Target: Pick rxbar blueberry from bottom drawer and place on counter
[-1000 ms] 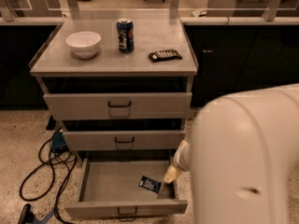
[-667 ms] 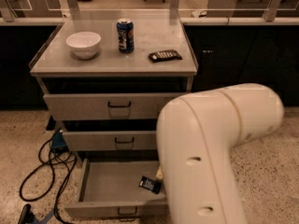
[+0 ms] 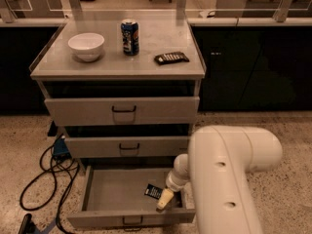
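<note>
The rxbar blueberry (image 3: 153, 191) is a small dark bar with white lettering lying flat in the right part of the open bottom drawer (image 3: 112, 199). My gripper (image 3: 164, 202) reaches down into that drawer from the big white arm (image 3: 222, 179) and sits just right of the bar, close to it; I cannot tell if it touches. The counter (image 3: 97, 65) is the pale-grey cabinet top above.
On the counter stand a white bowl (image 3: 86, 46), a blue soda can (image 3: 129, 37) and a longer dark bar (image 3: 171, 58). Two closed grey drawers (image 3: 122, 111) sit above the open one. Black cables (image 3: 46, 179) lie on the floor at left.
The white arm has swung across the view and lowered, and the gripper now sits inside the bottom drawer beside the bar. The bar has not moved.
</note>
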You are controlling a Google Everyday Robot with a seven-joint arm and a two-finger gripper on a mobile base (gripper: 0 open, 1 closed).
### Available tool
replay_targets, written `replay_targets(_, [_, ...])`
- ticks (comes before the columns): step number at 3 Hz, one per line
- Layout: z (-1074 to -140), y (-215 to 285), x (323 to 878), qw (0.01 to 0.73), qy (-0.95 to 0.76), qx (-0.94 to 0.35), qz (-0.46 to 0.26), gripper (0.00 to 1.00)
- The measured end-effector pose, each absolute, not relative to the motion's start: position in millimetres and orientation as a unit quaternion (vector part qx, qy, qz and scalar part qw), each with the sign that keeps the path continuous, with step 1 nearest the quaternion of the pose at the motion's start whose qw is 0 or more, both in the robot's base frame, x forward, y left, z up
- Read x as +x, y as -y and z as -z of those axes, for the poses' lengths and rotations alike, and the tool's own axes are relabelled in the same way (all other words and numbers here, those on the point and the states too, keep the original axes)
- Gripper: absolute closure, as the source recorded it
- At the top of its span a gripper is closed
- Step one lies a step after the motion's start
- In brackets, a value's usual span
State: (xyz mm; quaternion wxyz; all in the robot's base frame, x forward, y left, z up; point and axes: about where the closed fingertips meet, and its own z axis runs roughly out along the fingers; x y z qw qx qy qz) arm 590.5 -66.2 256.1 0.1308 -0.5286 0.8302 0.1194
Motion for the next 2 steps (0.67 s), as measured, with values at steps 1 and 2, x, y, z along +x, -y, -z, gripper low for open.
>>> replay_targets(1, [-253.5, 61.0, 588.9, 0.144, -0.822, -0.528, -0.159, 0.0])
replay_targets(2, [-253.1, 63.6, 591.5, 0.168, -0.815, -0.523, -0.186, 0.0])
